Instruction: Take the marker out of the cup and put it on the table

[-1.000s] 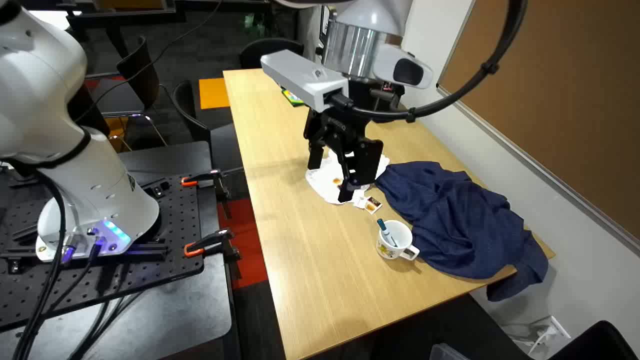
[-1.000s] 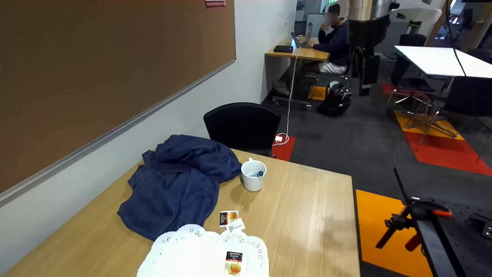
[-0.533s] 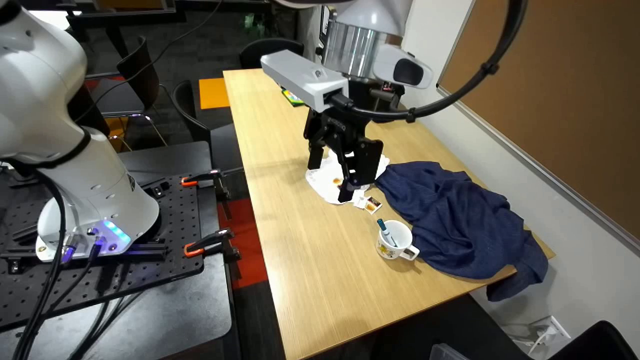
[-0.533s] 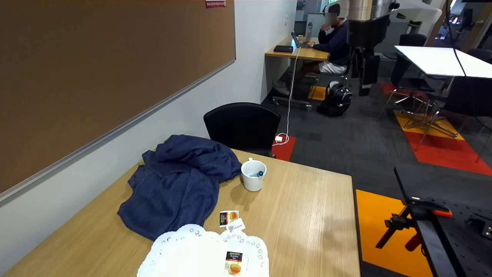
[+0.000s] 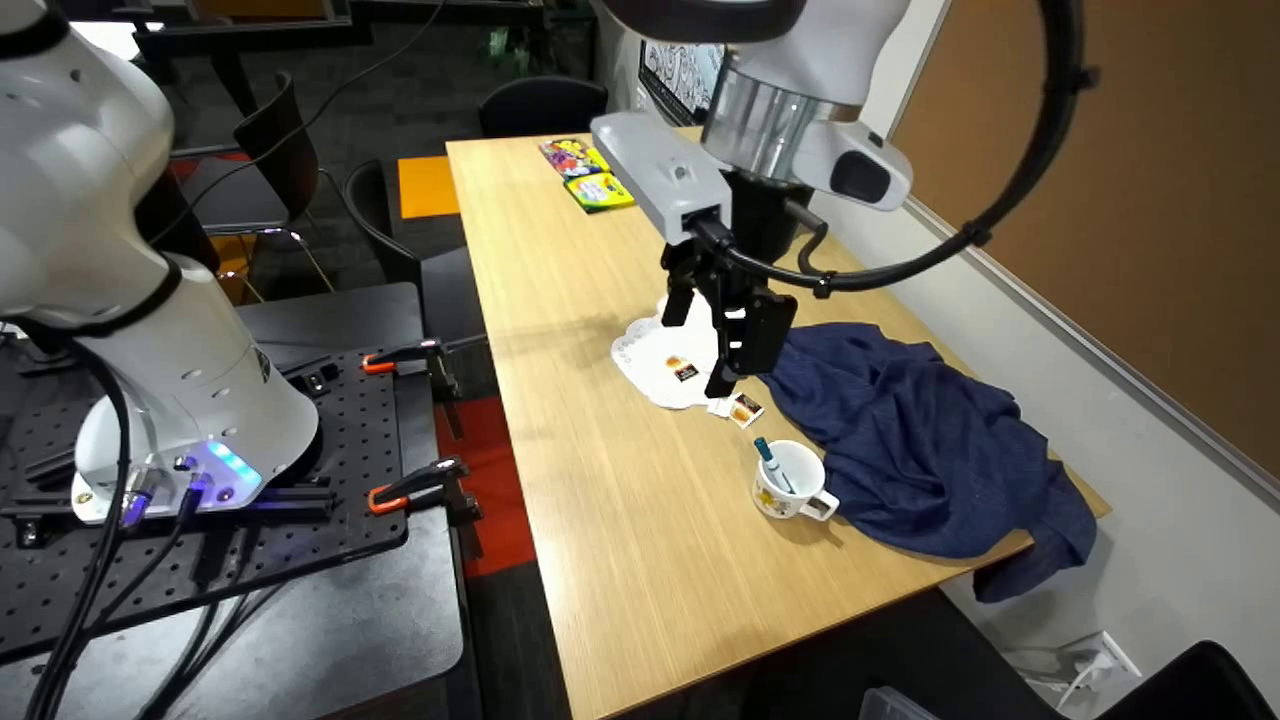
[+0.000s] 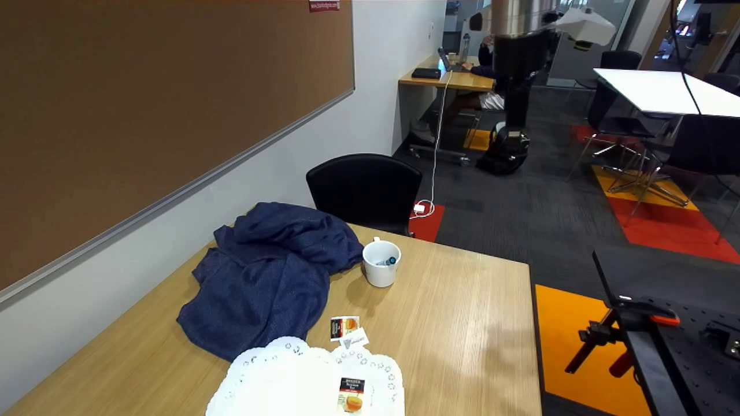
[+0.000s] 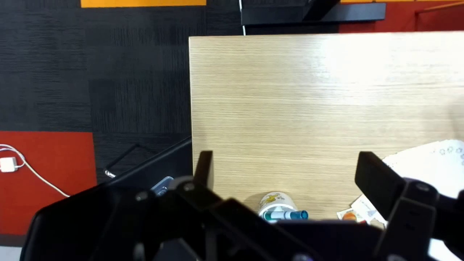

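Marker [image 5: 773, 464] still in the cup [image 5: 775, 503]; your tool [image 7: 285, 165] is spread wide, holding nothing. Grasp, lift-out, placing on surface [image 5: 620, 500] remain.

The thin teal-white marker [image 5: 768, 460] is in the white round cup [image 5: 806, 473], on the pale wooden table [image 5: 640, 520], beside navy cloth [image 5: 915, 450].

Both exterior views slant down across the table [image 5: 640, 480]; the wrist view faces nearly straight down.

A brown board [image 6: 173, 86] hangs on the white wall [image 6: 393, 69], and red patches [image 6: 665, 231] break the dark carpet [image 6: 520, 225].
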`<state>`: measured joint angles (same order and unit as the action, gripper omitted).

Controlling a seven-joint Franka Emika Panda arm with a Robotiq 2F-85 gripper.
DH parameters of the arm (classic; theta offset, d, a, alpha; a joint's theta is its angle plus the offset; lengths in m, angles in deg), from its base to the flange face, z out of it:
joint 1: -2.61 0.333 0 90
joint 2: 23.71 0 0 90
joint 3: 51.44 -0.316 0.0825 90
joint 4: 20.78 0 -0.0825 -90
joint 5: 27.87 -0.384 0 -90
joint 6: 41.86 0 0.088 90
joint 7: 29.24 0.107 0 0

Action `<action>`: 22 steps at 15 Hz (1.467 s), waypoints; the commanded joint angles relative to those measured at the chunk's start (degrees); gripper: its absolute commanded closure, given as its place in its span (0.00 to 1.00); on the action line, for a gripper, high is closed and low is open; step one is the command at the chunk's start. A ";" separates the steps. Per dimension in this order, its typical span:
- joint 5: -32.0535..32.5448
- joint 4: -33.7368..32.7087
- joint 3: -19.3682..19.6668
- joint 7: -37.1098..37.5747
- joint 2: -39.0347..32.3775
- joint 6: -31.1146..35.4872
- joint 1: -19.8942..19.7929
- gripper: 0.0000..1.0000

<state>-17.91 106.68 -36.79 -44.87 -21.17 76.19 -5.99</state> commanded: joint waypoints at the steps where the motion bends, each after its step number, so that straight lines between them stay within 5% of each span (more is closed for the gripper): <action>1: -5.95 -9.59 -1.44 5.03 -9.78 -3.15 -0.82 0.00; 10: -20.59 -18.95 -4.62 11.51 -25.73 1.48 -2.68 0.00; 22: -21.46 -23.98 -6.81 21.70 -40.62 15.49 -1.86 0.00</action>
<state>-39.02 86.56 -42.85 -26.30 -57.89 90.64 -7.63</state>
